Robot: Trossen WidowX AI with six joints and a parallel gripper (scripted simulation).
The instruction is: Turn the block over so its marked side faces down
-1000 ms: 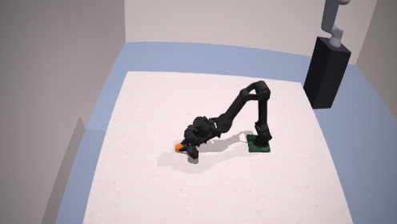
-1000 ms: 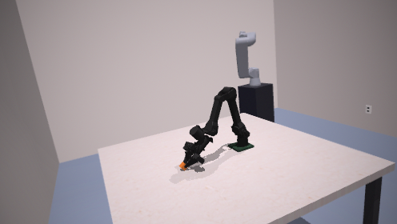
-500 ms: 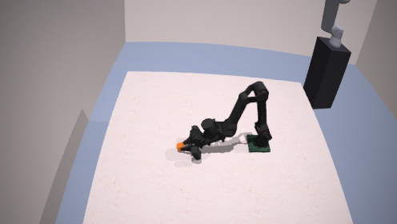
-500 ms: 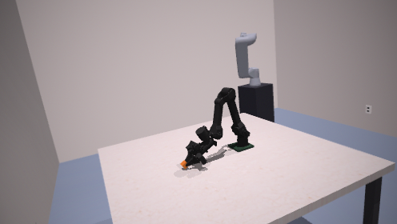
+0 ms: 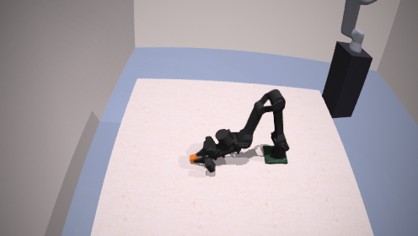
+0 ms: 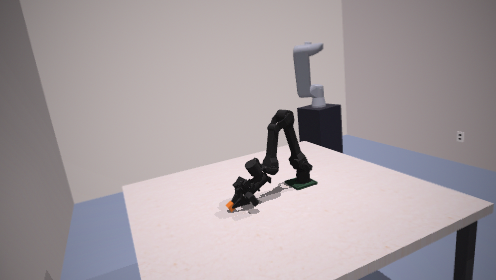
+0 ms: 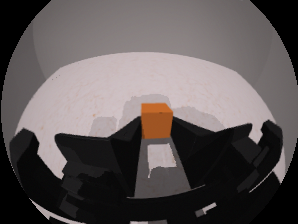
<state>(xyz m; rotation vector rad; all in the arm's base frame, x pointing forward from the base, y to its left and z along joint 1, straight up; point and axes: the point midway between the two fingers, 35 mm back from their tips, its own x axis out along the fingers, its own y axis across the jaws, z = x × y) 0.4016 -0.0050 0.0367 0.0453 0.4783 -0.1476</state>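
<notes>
A small orange block (image 5: 193,158) (image 6: 230,205) (image 7: 156,120) sits between my fingertips, down at the table top (image 5: 168,202) (image 6: 350,220). My gripper (image 5: 198,159) (image 6: 233,203) (image 7: 154,119) is shut on the block, with the arm stretched low and the wrist close to the table. In the wrist view the block shows a plain orange face; I cannot see a marked side. Whether the block touches the table I cannot tell for sure.
The arm's green base plate (image 5: 275,159) (image 6: 301,184) stands to the right of the gripper. A black pedestal (image 5: 346,80) (image 6: 320,125) with a grey arm (image 5: 354,25) (image 6: 306,72) stands beyond the table's far right corner.
</notes>
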